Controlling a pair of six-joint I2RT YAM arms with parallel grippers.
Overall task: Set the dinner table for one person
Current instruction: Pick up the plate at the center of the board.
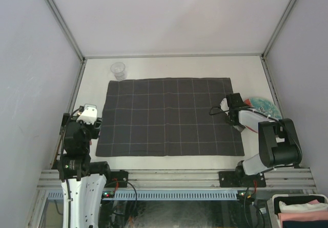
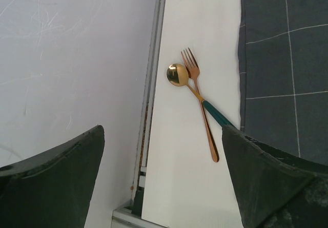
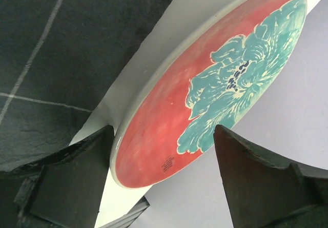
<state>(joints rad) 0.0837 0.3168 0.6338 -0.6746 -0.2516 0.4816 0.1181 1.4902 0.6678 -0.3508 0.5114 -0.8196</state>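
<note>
Right pincer [image 3: 163, 133]: found at the near right, jaws apart and astride the near rim of a round glazed plate [image 3: 215, 84], coral red with a teal flower and a pale edge. One finger is set outside the rim and the other over the painted face. Nothing is held, and whether either finger touches the rim cannot be told. Left pincer [image 2: 163, 130]: held wide open and empty above the near left strip of the dinner table [image 1: 169, 66], a large matte off-white top edged by grey rails. Below it, on bare tabletop between the left rail and the cloth's left edge, a copper-coloured fork [image 2: 190, 64] and a copper-bowled spoon [image 2: 177, 75] with a dark green handle are laid crossed and touching. Dark grey checked cloth [image 1: 169, 118]: spread flat over the middle of the table, with nothing seen on it. The plate is lodged between its right edge and the right rail. Clear plastic cup [image 1: 118, 70]: stood upright near the cloth's far left corner, on bare tabletop. Step judged in hand: pick-up of the plate, with the setting hardly begun. Next move, as judged: the jaws are to be closed firmly on the rim, then the plate lifted level, carried left and set down at the cloth's middle. Tilting is to be expected from so thin a grip.
</note>
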